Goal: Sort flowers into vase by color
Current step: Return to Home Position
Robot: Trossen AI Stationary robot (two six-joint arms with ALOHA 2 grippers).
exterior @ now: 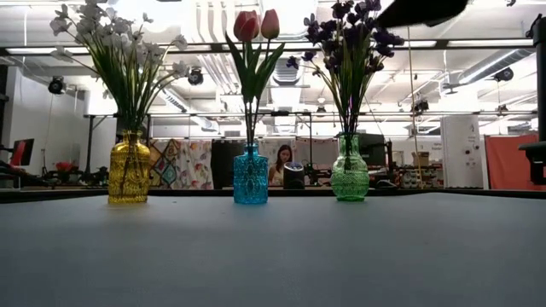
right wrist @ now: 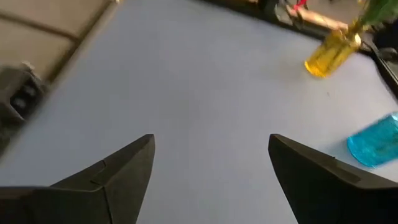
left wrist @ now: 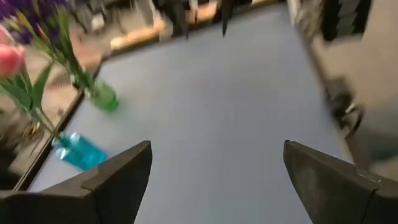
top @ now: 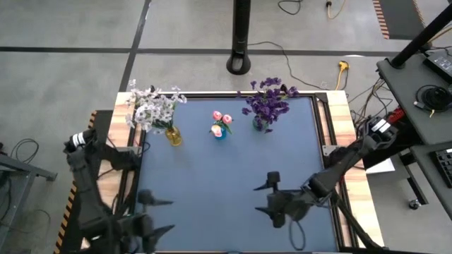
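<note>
Flowers [exterior: 252,26] look light, floppy, grab the stems [exterior: 250,111] low; left arm [top: 83,176] and right arm [top: 348,161] jaws spread, empty.

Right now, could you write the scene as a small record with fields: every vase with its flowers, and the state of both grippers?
yellow vase: upright, left end of row, holds white-lavender sprigs
blue vase: upright, middle, holds pink tulips
green vase: upright, right end, holds dark purple blooms
row: on the table, near the edge away from the arms; vases apart
left gripper: open, empty, above the table's near left
right gripper: open, empty, above the table's near right
</note>
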